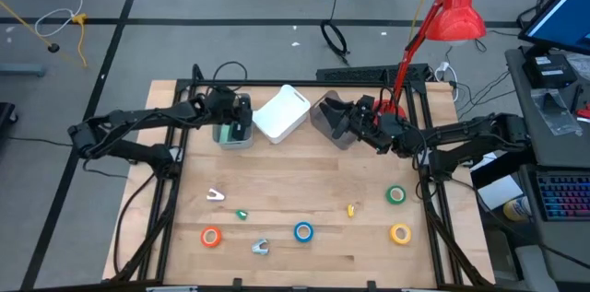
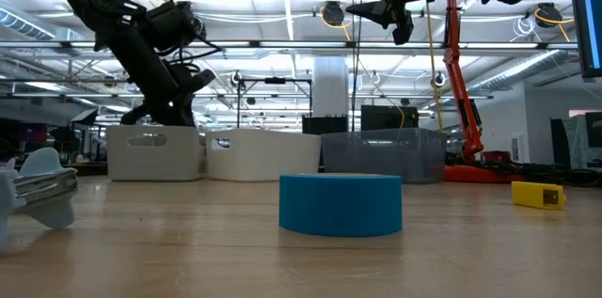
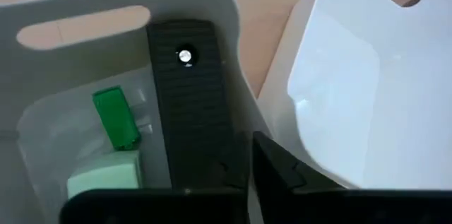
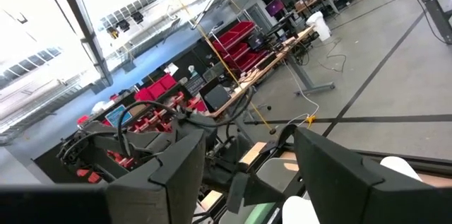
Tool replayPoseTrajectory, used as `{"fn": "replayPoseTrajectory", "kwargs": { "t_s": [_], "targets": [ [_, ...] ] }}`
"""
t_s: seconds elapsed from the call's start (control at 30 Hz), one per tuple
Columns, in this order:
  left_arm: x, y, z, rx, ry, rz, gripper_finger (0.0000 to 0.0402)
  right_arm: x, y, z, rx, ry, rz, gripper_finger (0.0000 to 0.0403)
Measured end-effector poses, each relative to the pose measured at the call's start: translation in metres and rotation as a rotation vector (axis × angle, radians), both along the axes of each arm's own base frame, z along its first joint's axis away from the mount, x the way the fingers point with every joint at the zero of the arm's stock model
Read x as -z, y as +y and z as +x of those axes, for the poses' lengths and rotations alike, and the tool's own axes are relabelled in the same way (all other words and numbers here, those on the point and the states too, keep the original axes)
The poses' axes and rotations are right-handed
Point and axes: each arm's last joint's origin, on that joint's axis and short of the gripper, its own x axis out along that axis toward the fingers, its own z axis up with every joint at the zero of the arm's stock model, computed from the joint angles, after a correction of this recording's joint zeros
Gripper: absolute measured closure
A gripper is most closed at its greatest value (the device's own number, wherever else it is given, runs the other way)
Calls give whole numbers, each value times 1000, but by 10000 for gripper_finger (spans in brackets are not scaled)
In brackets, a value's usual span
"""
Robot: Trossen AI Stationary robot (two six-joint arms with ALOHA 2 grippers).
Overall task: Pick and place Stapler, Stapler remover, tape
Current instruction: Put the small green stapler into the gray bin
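Workshop floor and cables surround my bench (image 1: 304, 195), a wooden top with three bins along its far edge. From above I see my left pincer (image 1: 238, 124) over the left bin (image 1: 234, 135), and its wrist camera looks straight into that bin: a black stapler (image 3: 189, 104) stands against the wall, with a green stapler (image 3: 116, 116) and a pale green block beside it on the floor. The fingers read as pressed together, with nothing visibly between them; I judge the stapler to be already resting in the bin rather than carried.

My right pincer (image 1: 343, 119) hangs above the grey bin (image 1: 327, 117), fingers (image 4: 339, 174) spread and empty, its camera pointed out at the room.

Tape remains on the near half of the bench: orange tape (image 1: 211, 236), blue tape (image 1: 303, 231), yellow tape (image 1: 400, 233) and green tape (image 1: 396, 195), well apart from one another. A white remover (image 1: 215, 195) and a grey remover (image 1: 260, 247) lie there too, plus a small green piece (image 1: 241, 214) and a small yellow piece (image 1: 351, 208).

To finish this drop well, I would lift the left pincer straight up so it clears the bin wall and the white bin (image 1: 282, 112) tilted just beside it, then swing to the nearest item, approaching from above with fingers spread wide.
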Motion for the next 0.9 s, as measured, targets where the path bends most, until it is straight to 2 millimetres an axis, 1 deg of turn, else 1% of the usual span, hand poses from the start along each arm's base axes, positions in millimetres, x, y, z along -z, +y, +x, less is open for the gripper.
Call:
{"fn": "replayPoseTrajectory", "kwargs": {
  "t_s": [0.13, 0.2, 0.23, 0.3, 0.4, 0.5, 0.6, 0.67, 0.77, 0.9],
  "targets": [
    [0, -1, 1, 30, -25, -32, 333, 0, 0, 0, 0, 0, 0, 193],
    [-3, -6, 1, 88, -99, -140, 303, 0, 0, 0, 0, 0, 0, 193],
    [-5, -10, 2, 145, -142, -207, 290, 0, 0, 0, 0, 0, 0, 193],
    [-9, -25, 6, 312, -202, -321, 265, 0, 0, 0, 0, 4, -6, 193],
    [-15, -52, 9, 483, -208, -407, 244, 0, 0, 0, 1, 6, -8, 193],
    [-20, -79, 4, 566, -138, -428, 243, 0, 0, 0, 1, 8, -9, 193],
    [-25, -97, -4, 539, -65, -371, 252, 1, 0, 0, 1, 29, -19, 193],
    [-28, -103, -9, 500, -45, -320, 261, 2, 0, 0, -1, 40, -19, 193],
    [-37, -108, -14, 455, -77, -249, 274, 4, 0, 1, -3, 47, -6, 193],
    [-41, -115, -20, 466, -76, -239, 290, 3, 0, 1, -5, 38, 1, 193]
  ]
}}
